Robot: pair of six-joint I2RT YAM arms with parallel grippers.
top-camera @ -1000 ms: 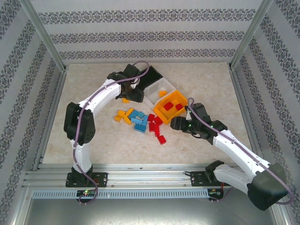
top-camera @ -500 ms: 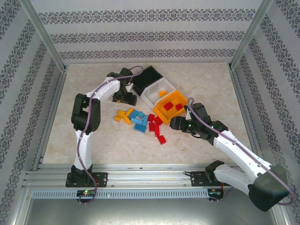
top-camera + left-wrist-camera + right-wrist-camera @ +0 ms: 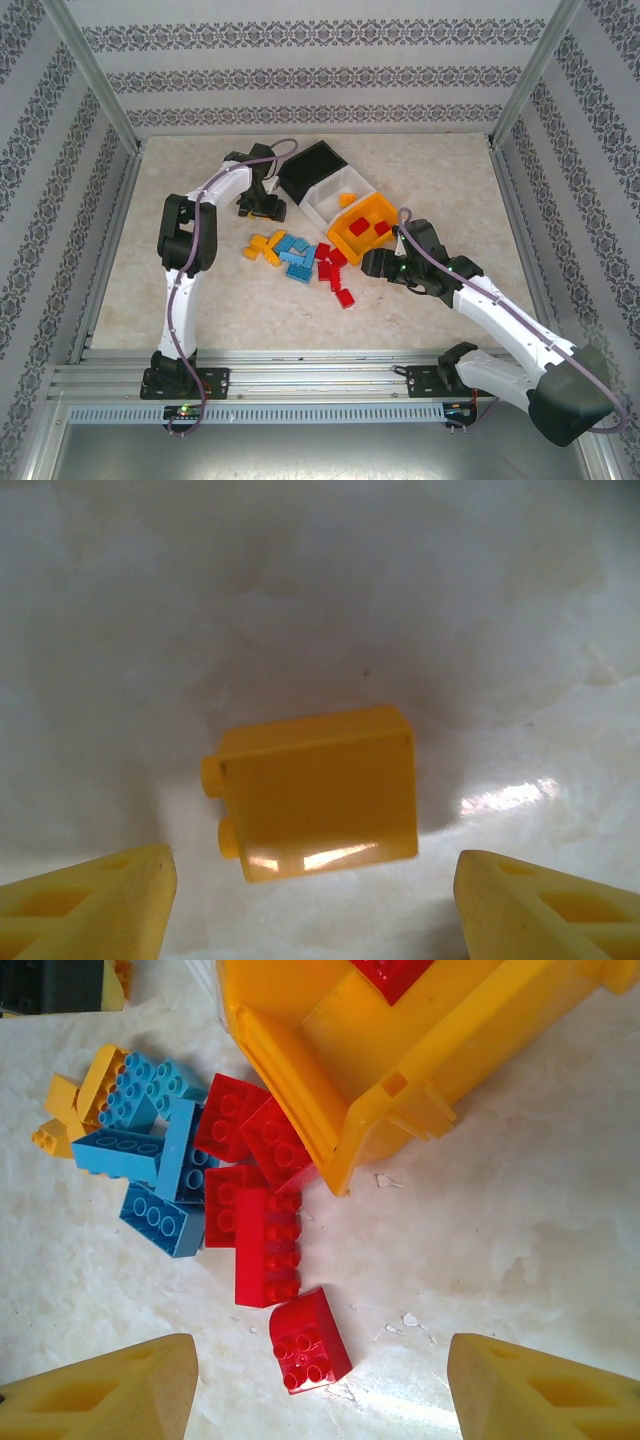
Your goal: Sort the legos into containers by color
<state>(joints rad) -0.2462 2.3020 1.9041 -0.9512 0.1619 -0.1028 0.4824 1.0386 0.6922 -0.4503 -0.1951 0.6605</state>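
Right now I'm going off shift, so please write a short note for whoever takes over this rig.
Left claw: open, straddling a yellow brick that lies on the table, not gripping it.
Right claw: open, holding nothing, above the red bricks beside the orange bin.
Done: two red ones in the orange bin, one yellow in the white bin.
Left: the mixed pile of yellow, blue and red bricks on the table; the black bin is presumably for blue.
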